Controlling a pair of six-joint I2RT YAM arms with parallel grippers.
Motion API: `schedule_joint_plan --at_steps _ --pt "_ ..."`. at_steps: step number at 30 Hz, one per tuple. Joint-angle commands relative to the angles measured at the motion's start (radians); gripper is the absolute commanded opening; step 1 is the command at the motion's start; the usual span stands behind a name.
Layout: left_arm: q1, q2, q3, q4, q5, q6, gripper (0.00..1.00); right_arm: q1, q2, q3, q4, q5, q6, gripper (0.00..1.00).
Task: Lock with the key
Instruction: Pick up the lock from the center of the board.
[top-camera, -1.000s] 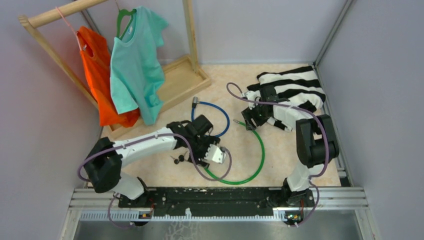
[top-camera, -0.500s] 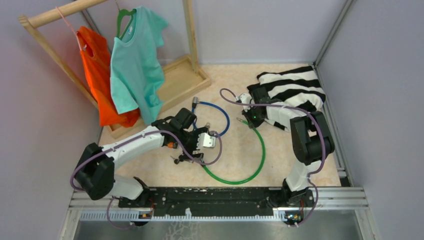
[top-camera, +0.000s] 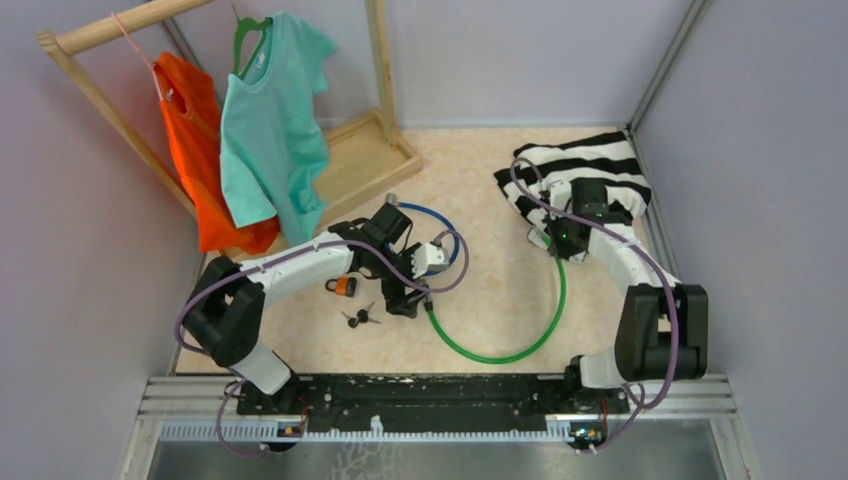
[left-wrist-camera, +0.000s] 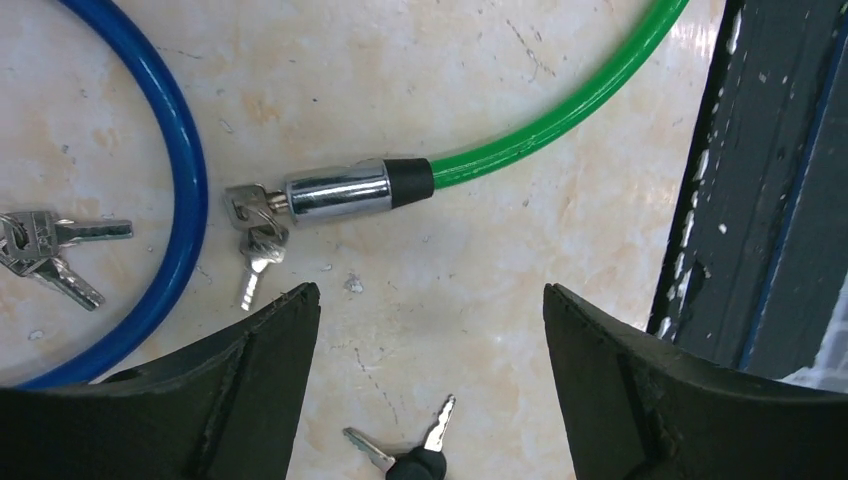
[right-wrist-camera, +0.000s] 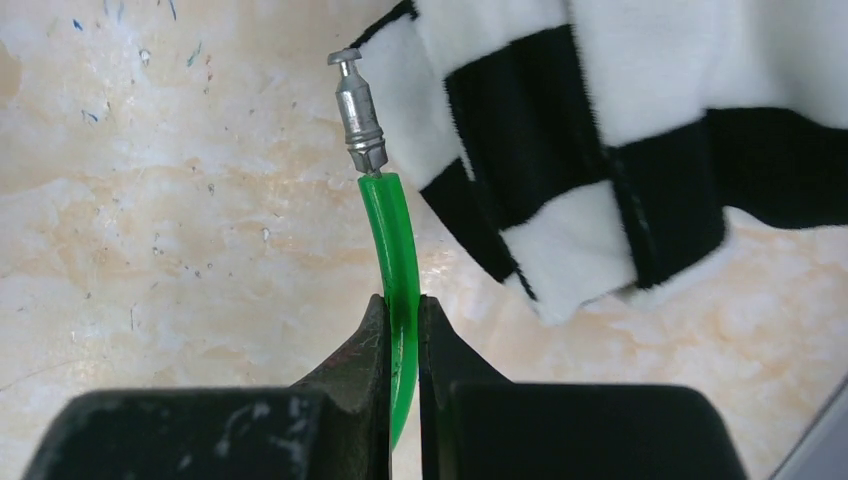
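Observation:
A green cable lock (top-camera: 500, 355) curves across the table. Its metal barrel (left-wrist-camera: 340, 190) lies flat with a key (left-wrist-camera: 245, 205) in its end and a second key hanging from the ring. My left gripper (left-wrist-camera: 430, 292) hovers just near of the barrel, open and empty, and shows in the top view (top-camera: 412, 298). My right gripper (right-wrist-camera: 403, 305) is shut on the green cable (right-wrist-camera: 385, 230) a little below its metal pin end (right-wrist-camera: 358, 115), next to the striped cloth (right-wrist-camera: 640, 130).
A blue cable (left-wrist-camera: 180, 200) loops left of the barrel, with a key bunch (left-wrist-camera: 50, 250) beyond it. Two black-headed keys (left-wrist-camera: 420, 460) lie under my left gripper. An orange padlock (top-camera: 344, 287) sits nearby. A wooden rack (top-camera: 370, 150) with hung shirts stands back left.
My right gripper has shut on the green cable's pin end and carried it right toward the striped cloth, dragging the loop. My left gripper turned almost in place, still open.

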Motion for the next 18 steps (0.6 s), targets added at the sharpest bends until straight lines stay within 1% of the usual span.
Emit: schedule_joint_plan --at_steps 1,8,14,18 --pt "0.003 0.04 0.071 0.027 0.017 -0.186 0.85 -0.063 -0.139 -0.005 0.006 -0.009 0.038 0.0" --pt "-0.012 0.167 0.153 0.054 0.002 -0.407 0.76 -0.111 -0.184 -0.017 -0.014 0.005 0.034 0.0" --pt "-0.034 0.239 0.15 0.104 -0.065 -0.49 0.69 -0.143 -0.205 -0.009 -0.047 0.0 0.006 0.0" --pt "-0.037 0.275 0.158 0.117 -0.076 -0.515 0.7 -0.145 -0.211 -0.006 -0.058 0.005 -0.006 0.0"
